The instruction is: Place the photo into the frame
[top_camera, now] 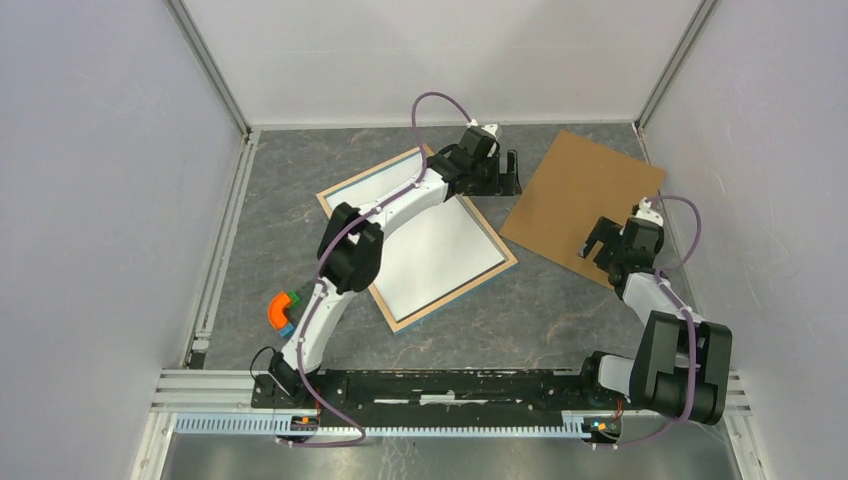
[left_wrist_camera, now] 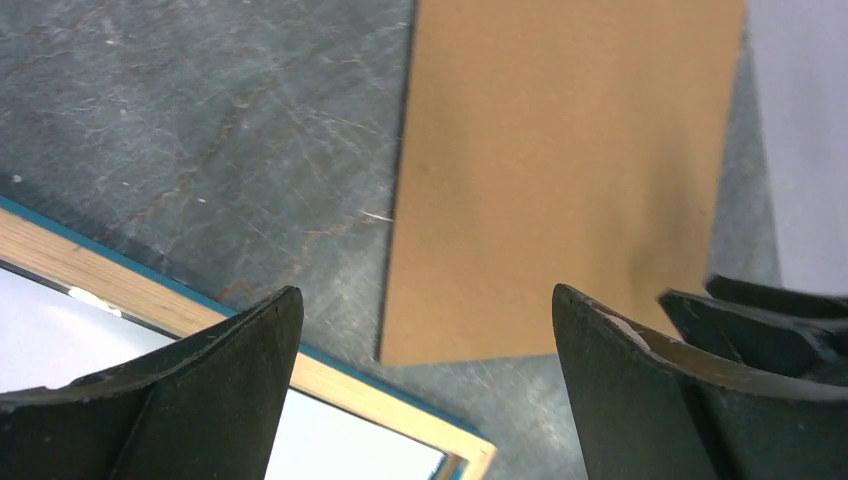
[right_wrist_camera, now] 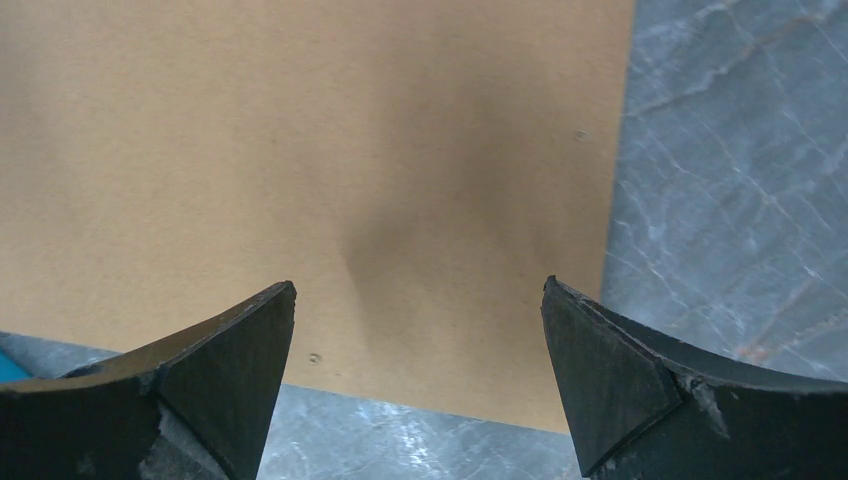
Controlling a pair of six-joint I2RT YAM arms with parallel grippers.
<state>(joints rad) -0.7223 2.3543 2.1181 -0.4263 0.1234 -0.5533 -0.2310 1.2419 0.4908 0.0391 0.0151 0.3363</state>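
Note:
The frame [top_camera: 452, 297] lies in the middle of the table with its light wood back up. The photo [top_camera: 440, 245] lies inside it, plain white back up. My left gripper [top_camera: 511, 172] is open and empty, just past the frame's far right corner, between it and the brown backing board [top_camera: 585, 200]. In the left wrist view the gripper [left_wrist_camera: 425, 292] hovers over the wood rim [left_wrist_camera: 130, 290], the white photo back [left_wrist_camera: 350, 445] and the board [left_wrist_camera: 560, 170]. My right gripper [top_camera: 598, 240] is open and empty over the board's near edge [right_wrist_camera: 300, 150], with its fingertips [right_wrist_camera: 419, 283] apart.
An orange, green and blue object [top_camera: 284, 308] lies beside the left arm's lower link. Enclosure walls stand close on three sides, with a metal rail [top_camera: 225, 240] along the left. The right gripper's fingers [left_wrist_camera: 760, 320] show at the right edge of the left wrist view.

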